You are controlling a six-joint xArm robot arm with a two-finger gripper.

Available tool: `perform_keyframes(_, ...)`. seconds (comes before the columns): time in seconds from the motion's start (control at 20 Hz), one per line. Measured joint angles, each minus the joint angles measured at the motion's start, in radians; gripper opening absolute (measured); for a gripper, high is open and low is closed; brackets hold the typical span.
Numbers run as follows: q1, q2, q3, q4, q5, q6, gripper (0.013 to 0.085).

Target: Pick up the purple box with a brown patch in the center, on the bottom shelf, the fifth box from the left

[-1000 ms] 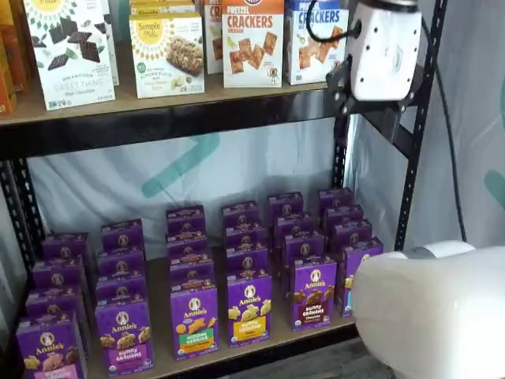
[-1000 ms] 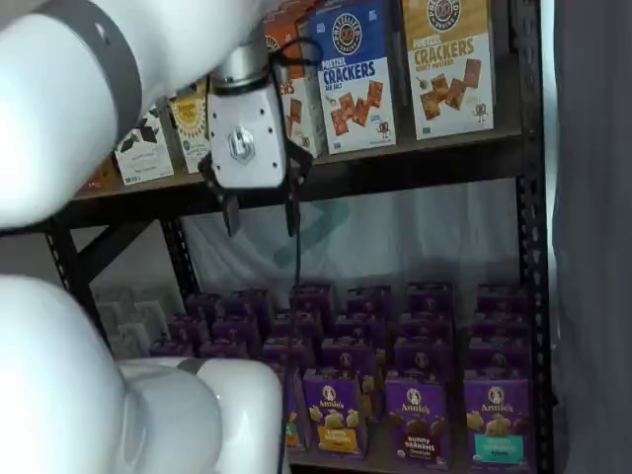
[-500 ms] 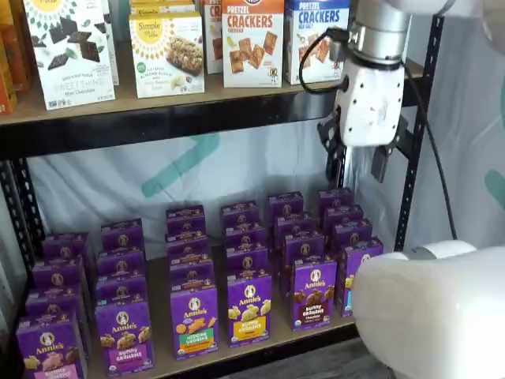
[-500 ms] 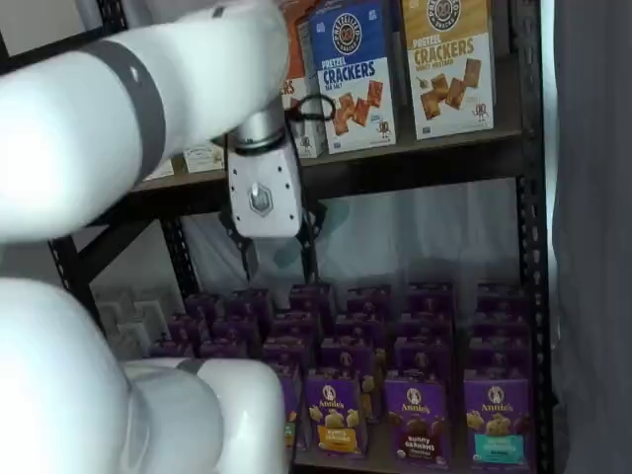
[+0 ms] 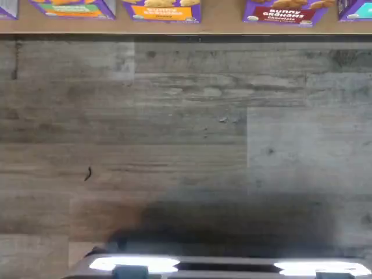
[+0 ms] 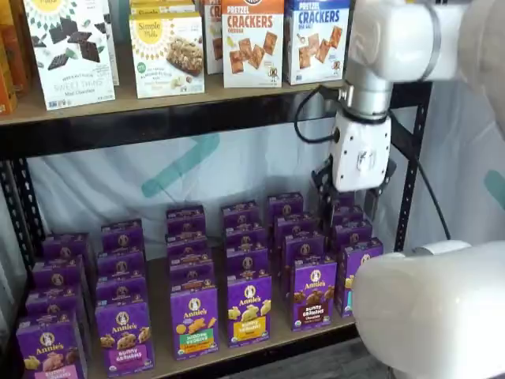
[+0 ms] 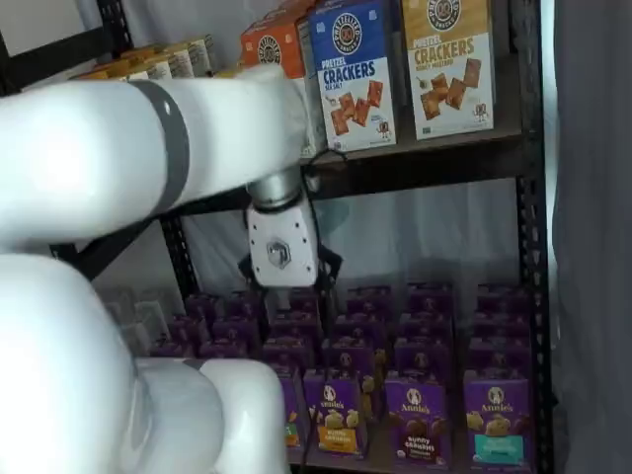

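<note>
Purple box (image 6: 314,294) of chocolate Bunny Grahams stands upright at the front edge of the bottom shelf (image 6: 260,341), untouched, with a yellow-banded purple carton (image 6: 249,306) just beside it on one side and a teal-banded one (image 7: 497,417) on the other; in a shelf view it also shows (image 7: 416,420) between those same two neighbours. Behind the purple box a file of like cartons runs back toward the white sheet at the rear of the rack. The gripper (image 6: 350,212) hangs above and in front of the purple box, out over the floor before the rack, well apart from the target. Its black fingers are only partly seen against the dark cartons, but they stand wide open; they hold nothing. In the wrist view the lower strip of the purple box (image 5: 288,13) reads "Bunny Grahams Chocolate" at the shelf's front rail, with grey plank flooring filling the rest. By my judgement the step in hand is the approach: nothing is grasped yet. The next move calls for bringing the fingers down and forward to the purple box, lining them up on its narrow sides, and entering cleanly between its close-packed neighbours. As for containers, the bottom shelf carries rows of purple cartons several deep; the upper board (image 6: 158,99) holds cracker and cookie boxes.
</note>
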Motion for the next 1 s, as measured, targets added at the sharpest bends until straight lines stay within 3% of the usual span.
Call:
perform_keyframes(0.55,-0.029,0.18,0.194,-0.033,-0.354,-0.026,0.085)
perform_keyframes(0.8,-0.044,0.304,0.267,-0.048,-0.58,-0.034,0.085)
perform_keyframes(1.0,-0.038,0.444,0.288,-0.025,-0.747,-0.05,0.085)
